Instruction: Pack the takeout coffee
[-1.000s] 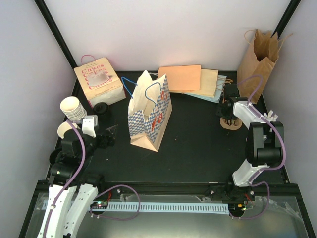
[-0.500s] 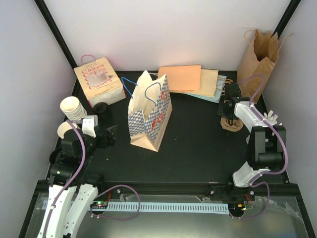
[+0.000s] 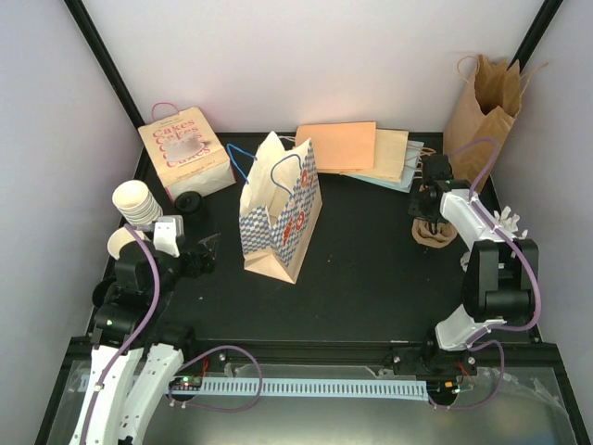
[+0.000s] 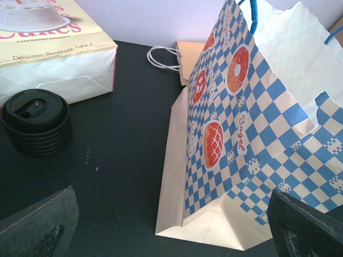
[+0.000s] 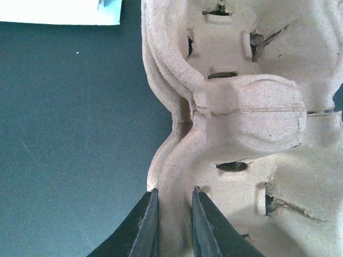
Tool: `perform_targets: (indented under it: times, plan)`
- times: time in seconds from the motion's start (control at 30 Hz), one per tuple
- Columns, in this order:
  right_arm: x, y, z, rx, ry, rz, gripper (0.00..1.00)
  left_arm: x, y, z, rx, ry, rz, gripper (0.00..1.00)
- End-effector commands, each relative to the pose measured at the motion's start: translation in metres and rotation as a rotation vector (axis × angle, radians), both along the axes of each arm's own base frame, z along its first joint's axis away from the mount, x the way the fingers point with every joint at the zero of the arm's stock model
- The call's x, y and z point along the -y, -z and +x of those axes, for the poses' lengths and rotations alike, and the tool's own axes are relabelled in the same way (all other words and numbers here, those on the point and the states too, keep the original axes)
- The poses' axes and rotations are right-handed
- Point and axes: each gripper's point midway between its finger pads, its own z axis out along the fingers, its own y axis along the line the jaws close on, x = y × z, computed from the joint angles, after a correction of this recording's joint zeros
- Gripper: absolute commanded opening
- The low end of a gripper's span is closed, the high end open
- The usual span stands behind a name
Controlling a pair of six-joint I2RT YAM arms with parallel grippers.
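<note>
Pale lilac walls closed in a black tabletop (image 3: 371,278), with both arms mounted at its near edge. At the far left corner stood a cake box (image 3: 185,153) with pink lettering. Just in front of it sat a stack of black lids (image 4: 36,120), upright and on the tabletop. A stack of cream paper cups (image 3: 136,202) stood at the left edge, near the lids but not touching them, and one more cup (image 3: 119,243) sat a little nearer along that edge, partly hidden by the left arm. A blue-and-white checked paper bag (image 3: 283,209) printed with doughnuts stood open-topped near the middle of the tabletop, leaning a little, its blue handles up. Flat orange and tan paper bags (image 3: 338,146) lay overlapping along the far edge, and a tall brown paper bag (image 3: 482,107) stood in the far right corner. The left fingers (image 4: 37,225) were spread wide, holding nothing, high over the tabletop near the left edge and facing the checked bag, with the lids off to one side. By the right edge, in front of the brown bag, lay a brown pulp cup carrier (image 5: 241,134). The right fingers (image 5: 144,225) were drawn narrow and pinched the carrier's rim between them, one finger on the outer side and one on the inner. The cups and lids were well apart from the carrier, across the tabletop.
</note>
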Motion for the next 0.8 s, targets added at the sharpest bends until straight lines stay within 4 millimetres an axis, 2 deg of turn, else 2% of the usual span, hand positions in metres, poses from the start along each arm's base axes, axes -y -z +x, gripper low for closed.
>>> perform_targets:
  times: [0.0,0.17,0.33,0.43,0.47,0.7,0.77]
  plan:
    - [-0.001,-0.017,0.008,0.052,-0.009,0.011,0.20,0.003,-0.004,0.003,0.017,0.014,-0.003,0.99]
    - [-0.015,-0.011,0.010,0.054,-0.030,0.088,0.21,0.003,-0.004,0.003,0.016,0.014,-0.003,0.99]
    - [-0.016,-0.009,0.010,0.052,-0.033,0.094,0.21,0.003,-0.005,0.003,0.020,0.015,-0.004,0.99]
    - [-0.015,-0.011,0.009,0.052,-0.033,0.090,0.11,0.003,-0.004,0.003,0.019,0.014,-0.003,0.99]
    - [-0.015,-0.012,0.008,0.053,-0.033,0.086,0.11,0.003,-0.005,0.003,0.019,0.016,-0.003,0.99]
    - [-0.012,-0.011,0.008,0.047,-0.030,0.075,0.14,0.003,-0.004,0.003,0.018,0.017,-0.002,0.99]
    - [-0.012,-0.011,0.008,0.048,-0.031,0.076,0.17,0.003,-0.004,0.003,0.018,0.017,-0.003,0.99]
